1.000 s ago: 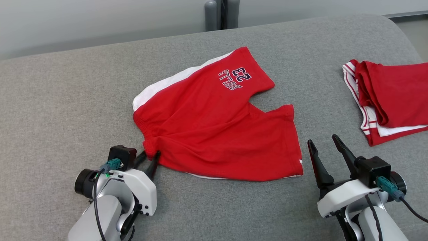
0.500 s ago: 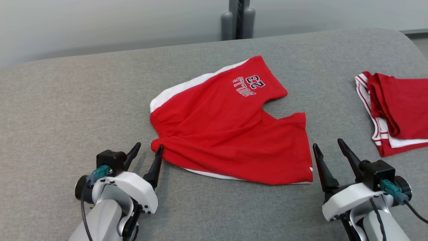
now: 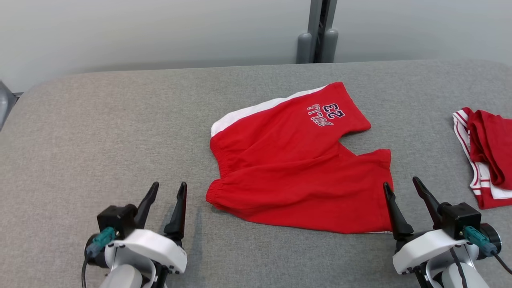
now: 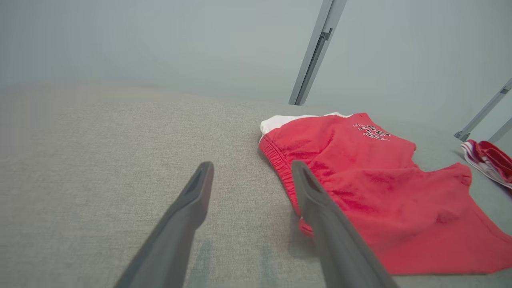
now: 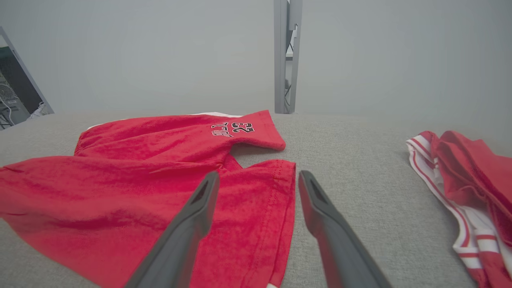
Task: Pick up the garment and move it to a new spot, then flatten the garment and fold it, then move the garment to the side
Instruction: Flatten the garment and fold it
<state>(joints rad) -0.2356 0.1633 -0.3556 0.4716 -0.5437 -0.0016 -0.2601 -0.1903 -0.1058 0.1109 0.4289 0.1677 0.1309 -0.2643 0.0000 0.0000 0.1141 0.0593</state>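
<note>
Grey woven cloth over the whole counter (image 3: 100, 120), far corners rounded. Near the middle, spread flat: red shorts (image 3: 296, 168), waistband (image 3: 218, 160) toward the left, both legs toward the right, parted by a notch. White side panel (image 3: 256, 112) along the far edge. Dark print (image 3: 326, 114) on the far leg, upside down from the head view: a word beside the number 23. Slight creases across the near leg, a sliver of white at its near hem. Well apart, at the right edge: folded red garment (image 3: 486, 160) with red-and-white striped trim, stacked in layers.
</note>
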